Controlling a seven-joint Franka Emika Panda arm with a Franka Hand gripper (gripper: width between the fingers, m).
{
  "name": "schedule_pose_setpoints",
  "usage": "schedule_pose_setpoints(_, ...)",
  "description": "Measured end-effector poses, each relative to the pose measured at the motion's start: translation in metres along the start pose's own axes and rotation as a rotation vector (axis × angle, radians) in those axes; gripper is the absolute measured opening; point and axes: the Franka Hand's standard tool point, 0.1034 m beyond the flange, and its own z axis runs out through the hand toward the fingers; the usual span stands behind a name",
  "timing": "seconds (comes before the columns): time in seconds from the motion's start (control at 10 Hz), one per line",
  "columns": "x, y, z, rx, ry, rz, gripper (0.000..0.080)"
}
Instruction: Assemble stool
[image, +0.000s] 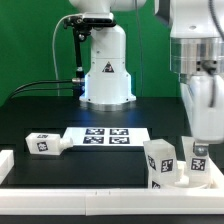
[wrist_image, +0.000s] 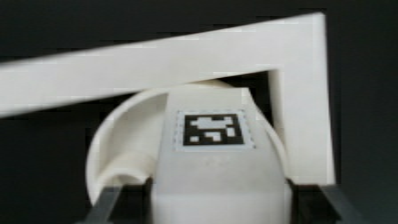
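Gripper (image: 200, 140) sits at the lower right of the exterior view with the arm coming straight down, wrist vertical. The jaws are narrow and clamped on a leg (image: 198, 158). The wrist view shows that leg filling the gap between the two dark fingers (wrist_image: 121, 198), tag facing the camera. The leg's long axis is upright, in line with the jaws. Key relation: the seat (image: 188, 181) lies flat on the table (image: 60, 110) directly below the held leg. Contact between leg bottom and seat can't be judged, as the joint is hidden. A second leg (image: 160, 160) stands upright on the seat, just beside the held one toward the exterior view's left. A third leg (image: 45, 143) lies on its side at the lower left, well apart. The marker board (image: 105, 135) is flat at centre. The border rail (image: 100, 196) runs along the bottom edge, close behind the seat in the wrist view. Likely step: seating this leg in the seat, which needs turning to screw it in without knocking its neighbour.
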Motion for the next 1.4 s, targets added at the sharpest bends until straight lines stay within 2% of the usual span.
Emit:
schedule_pose_setpoints(0.1,0.000,0.002,0.000,0.028,-0.019,0.063,0.0333)
schedule_pose_setpoints(0.4,-0.001,0.002,0.000,0.034,-0.046,0.090,0.0333)
schedule_pose_setpoints(0.5,-0.001,0.003,0.000,0.033,-0.045,0.068,0.0413)
schedule_pose_setpoints(0.6,-0.001,0.005,0.000,0.018,-0.043,0.000,0.0580)
schedule_pose_setpoints(0.7,-0.001,0.007,-0.002,-0.012,-0.045,-0.073,0.0580)
schedule_pose_setpoints(0.8,-0.002,0.007,-0.007,-0.016,-0.052,-0.148,0.0637)
schedule_pose_setpoints(1.0,-0.006,0.008,-0.021,-0.031,-0.071,-0.422,0.0646)
schedule_pose_setpoints(1.4,-0.006,0.008,-0.020,-0.020,-0.071,-0.721,0.0649)
